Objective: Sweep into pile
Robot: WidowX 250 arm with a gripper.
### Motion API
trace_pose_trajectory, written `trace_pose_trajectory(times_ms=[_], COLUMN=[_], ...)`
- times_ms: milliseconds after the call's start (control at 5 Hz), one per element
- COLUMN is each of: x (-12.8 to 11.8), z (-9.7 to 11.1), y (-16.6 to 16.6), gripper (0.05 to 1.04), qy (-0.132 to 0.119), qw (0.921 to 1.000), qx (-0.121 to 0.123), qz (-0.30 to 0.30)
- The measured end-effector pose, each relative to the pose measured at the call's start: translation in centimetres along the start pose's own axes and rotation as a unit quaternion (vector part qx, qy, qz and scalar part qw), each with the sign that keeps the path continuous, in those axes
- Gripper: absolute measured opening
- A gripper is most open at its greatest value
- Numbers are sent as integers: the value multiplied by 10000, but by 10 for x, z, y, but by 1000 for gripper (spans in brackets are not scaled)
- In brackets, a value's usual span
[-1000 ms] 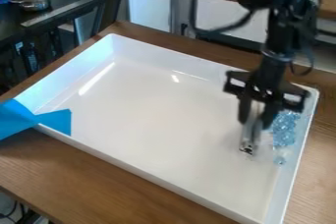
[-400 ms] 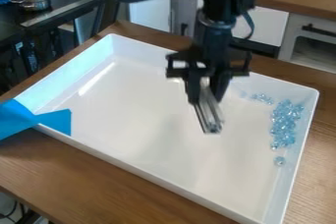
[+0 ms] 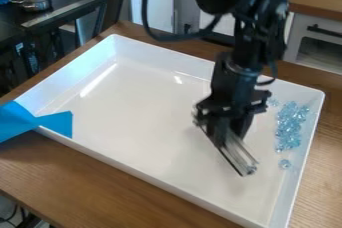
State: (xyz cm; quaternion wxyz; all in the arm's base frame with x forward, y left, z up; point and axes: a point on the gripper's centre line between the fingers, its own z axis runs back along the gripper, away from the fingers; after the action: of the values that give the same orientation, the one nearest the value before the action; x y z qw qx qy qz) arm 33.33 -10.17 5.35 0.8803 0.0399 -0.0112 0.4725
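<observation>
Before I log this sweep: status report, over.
Hand gripping metal bar, over white tray. Blue beads bunched near tray's right side in view; one bead apart, nearer camera. Blue tape at opposite side, off the beads.

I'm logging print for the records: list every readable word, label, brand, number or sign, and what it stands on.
No text can be read: none on the tray, the metal bar, the blue tape or the metal pot.
Pale marks under the dark table at left: too blurred to tell whether they are print.
</observation>
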Motion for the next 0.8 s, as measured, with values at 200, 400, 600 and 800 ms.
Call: trace_pose_trajectory(times_ms=[200, 400, 600, 800], x=[-11, -11, -8, -4], z=[-11, -12, -11, -12], y=[-7, -13, -26, -33], gripper=[372, 372, 372, 372], qy=[9, -21, -50, -25], qw=[9999, 9996, 9994, 9991], qx=[-21, -111, -222, -238], qz=[156, 243, 278, 358])
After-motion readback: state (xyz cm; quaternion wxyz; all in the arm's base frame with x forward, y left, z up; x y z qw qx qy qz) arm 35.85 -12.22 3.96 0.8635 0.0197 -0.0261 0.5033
